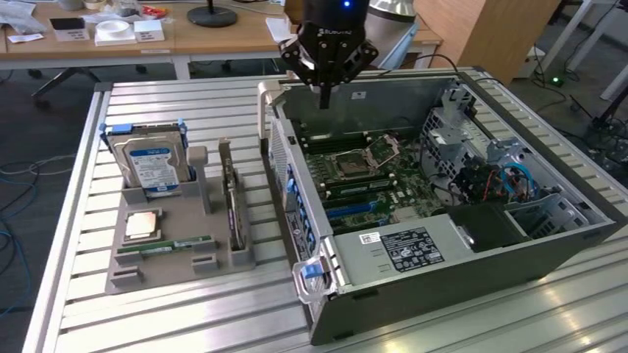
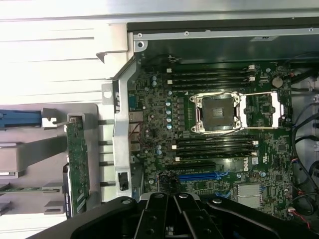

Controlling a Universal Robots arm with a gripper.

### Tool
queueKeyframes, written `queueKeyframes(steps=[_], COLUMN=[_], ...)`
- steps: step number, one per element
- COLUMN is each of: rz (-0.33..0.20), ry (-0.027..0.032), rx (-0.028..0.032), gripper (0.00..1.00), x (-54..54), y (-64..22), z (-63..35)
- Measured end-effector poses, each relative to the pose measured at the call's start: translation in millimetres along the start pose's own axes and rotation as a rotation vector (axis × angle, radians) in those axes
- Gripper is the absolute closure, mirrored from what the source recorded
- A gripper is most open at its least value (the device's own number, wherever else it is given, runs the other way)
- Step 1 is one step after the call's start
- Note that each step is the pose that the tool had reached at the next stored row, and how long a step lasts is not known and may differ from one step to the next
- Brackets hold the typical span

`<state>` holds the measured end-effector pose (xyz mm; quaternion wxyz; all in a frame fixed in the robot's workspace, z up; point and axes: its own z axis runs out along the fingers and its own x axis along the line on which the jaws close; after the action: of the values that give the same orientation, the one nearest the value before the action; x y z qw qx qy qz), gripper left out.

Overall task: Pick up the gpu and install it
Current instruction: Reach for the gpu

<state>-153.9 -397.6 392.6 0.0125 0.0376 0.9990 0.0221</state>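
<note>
Gripper [image 1: 324, 94]: fingers pressed together with nothing between them, hanging point-down over the open inside of the computer case [image 1: 471, 257].
Gpu [image 1: 232, 209]: well apart from the gripper, lower down and off toward the exterior view's left. It stands on its long edge in the grey holder [image 1: 167, 278].
Why on edge: likely so the top edge is free for a pinch from above, with end posts keeping it upright.
Holder neighbours: the hard drive [image 1: 147, 158] is upright, and the memory stick [image 1: 165, 246] is farther from the gripper than the gpu.
Case: lies on its side with the open face up, so the motherboard [image 1: 368, 180] sits below the gripper, reachable from overhead.
Socket [image 2: 219, 112]: empty, its frame swung open.
Blue slot [image 2: 197, 177]: almost under the gripper, nothing seated in it.
Hard to make out: the gpu is seen edge-on, so its face and connector edge can't be read. In the wrist view the gripper body cuts off one end of the card and part of the slots.
</note>
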Motion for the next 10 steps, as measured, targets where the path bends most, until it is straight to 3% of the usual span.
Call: queueKeyframes(steps=[10], rz=[0.001], ry=[0.0], rx=[0.0001], gripper=[0.89], x=[11.3], y=[0.2], z=[-0.2])
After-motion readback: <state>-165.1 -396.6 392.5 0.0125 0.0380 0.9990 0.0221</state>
